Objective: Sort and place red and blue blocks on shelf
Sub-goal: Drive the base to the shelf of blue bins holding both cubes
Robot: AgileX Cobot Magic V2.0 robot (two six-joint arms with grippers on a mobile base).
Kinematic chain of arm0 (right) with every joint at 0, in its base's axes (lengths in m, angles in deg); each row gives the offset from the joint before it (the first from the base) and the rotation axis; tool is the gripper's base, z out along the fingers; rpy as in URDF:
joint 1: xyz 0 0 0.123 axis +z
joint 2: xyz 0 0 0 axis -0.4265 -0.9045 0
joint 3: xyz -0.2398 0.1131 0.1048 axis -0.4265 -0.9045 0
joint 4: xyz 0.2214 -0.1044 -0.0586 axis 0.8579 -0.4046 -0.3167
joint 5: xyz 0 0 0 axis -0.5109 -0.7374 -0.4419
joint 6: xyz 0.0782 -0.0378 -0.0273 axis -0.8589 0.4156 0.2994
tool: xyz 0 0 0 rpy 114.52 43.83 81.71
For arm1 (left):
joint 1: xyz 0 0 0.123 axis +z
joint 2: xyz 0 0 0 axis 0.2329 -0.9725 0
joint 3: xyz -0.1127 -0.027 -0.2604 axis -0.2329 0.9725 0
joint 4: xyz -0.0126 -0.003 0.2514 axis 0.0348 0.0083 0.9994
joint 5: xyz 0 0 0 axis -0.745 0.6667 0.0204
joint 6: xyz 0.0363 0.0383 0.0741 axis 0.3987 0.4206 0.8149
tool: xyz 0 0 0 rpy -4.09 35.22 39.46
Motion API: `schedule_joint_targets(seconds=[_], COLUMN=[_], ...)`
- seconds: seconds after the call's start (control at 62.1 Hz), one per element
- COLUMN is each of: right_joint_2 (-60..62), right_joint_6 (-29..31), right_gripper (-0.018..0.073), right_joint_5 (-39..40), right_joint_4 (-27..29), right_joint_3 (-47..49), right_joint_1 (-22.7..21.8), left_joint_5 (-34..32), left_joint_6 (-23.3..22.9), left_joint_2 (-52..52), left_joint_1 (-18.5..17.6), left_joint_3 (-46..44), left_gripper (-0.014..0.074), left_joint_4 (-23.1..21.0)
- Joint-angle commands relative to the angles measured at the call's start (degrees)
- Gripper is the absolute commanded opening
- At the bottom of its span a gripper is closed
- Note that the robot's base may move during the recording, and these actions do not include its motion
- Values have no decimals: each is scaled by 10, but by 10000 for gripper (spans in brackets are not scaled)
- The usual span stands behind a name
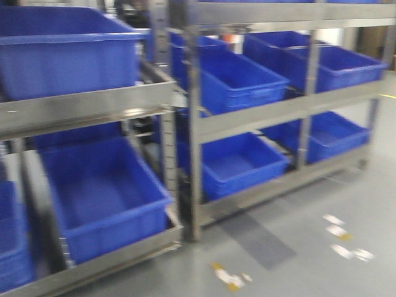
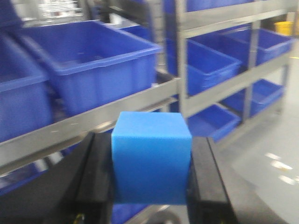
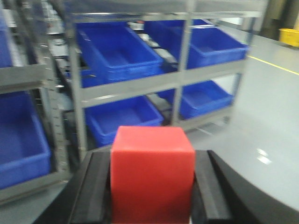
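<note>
My left claw [image 2: 152,179] pinches the blue block [image 2: 152,144] tight. My right claw [image 3: 152,186] pinches the red block [image 3: 152,163] the same way. Beyond both blocks stands the metal shelf [image 1: 260,114] on the grey floor [image 1: 309,272], its tiers lined with blue bins [image 1: 102,198].

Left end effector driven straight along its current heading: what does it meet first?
Likely the front rail of the shelf, just below the big blue bin; the blue block it grips would touch first. Depth unclear in the blur.
</note>
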Motion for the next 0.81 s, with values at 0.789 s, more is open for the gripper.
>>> schedule_joint_targets(seconds=[0.789], right_joint_2=[-3], right_joint_6=[6], right_gripper=[59], right_joint_5=[50], right_joint_4=[-6], right_joint_3=[16], right_joint_1=[-2], left_joint_5=[-50], left_joint_6=[-3], left_joint_2=[-6], left_joint_1=[0], left_joint_3=[-22], left_gripper=[123], left_joint_4=[-2])
